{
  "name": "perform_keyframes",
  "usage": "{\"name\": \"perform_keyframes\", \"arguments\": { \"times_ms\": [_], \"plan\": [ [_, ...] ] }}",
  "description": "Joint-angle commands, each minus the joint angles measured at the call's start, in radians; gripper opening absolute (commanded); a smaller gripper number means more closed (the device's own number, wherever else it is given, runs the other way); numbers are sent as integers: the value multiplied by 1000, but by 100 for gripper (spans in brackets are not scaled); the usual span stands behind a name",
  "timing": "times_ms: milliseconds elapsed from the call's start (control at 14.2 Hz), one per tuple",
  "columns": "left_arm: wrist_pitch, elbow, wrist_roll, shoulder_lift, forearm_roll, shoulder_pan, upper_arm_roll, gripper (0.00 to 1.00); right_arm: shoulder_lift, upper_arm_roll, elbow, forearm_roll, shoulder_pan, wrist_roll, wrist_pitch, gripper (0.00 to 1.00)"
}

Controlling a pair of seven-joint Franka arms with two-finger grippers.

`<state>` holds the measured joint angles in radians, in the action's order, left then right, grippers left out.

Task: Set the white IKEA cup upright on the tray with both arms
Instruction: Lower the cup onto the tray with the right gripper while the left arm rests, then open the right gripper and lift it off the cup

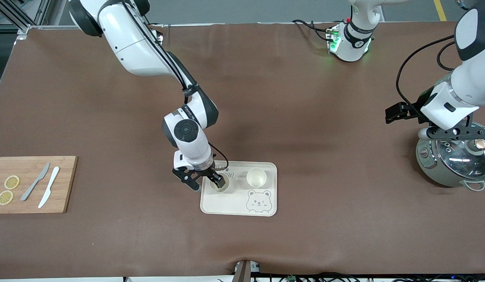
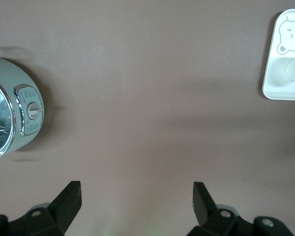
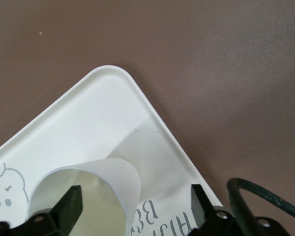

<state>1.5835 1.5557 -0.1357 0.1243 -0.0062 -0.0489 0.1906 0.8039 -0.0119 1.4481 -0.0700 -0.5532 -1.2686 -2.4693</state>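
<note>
Now the right hand (image 1: 217, 181) stands spread around an upright white cup (image 3: 96, 196) on the cream rectangular bear-face tray (image 1: 265, 209); the left hand (image 2: 136, 196) waits empty, spread wide, above the brown counter (image 1: 305, 117).

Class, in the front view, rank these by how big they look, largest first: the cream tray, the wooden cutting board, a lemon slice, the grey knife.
1. Wooden cutting board
2. Cream tray, slightly smaller
3. Grey knife
4. Lemon slice

All lie flat on the table at similar depth, so the order is reliable.
</note>
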Motion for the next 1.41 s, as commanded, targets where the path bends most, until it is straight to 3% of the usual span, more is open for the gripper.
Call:
{"name": "perform_keyframes", "arguments": {
  "times_ms": [0,71,212,565,706,1059,1342],
  "plan": [
    [-7,21,16,-23,-23,7,-11,100,-32,-10,-27,-21,-8,-20,97,100],
    [-8,21,15,-23,-23,14,-19,100,-52,-8,-29,-21,-8,-17,127,100],
    [-8,21,15,-25,-23,87,-106,100,-93,-5,-28,-17,-8,-12,180,100],
    [0,20,16,-20,-25,83,-109,100,-231,1,-28,34,25,76,372,100],
    [1,18,16,-20,-25,80,-109,100,-310,-2,-23,87,62,211,482,100],
    [42,15,18,-21,-23,75,-105,100,-495,0,-21,93,246,642,804,100],
    [116,7,19,-26,-14,83,-103,100,-604,-10,14,82,375,947,914,100]
  ]
}}
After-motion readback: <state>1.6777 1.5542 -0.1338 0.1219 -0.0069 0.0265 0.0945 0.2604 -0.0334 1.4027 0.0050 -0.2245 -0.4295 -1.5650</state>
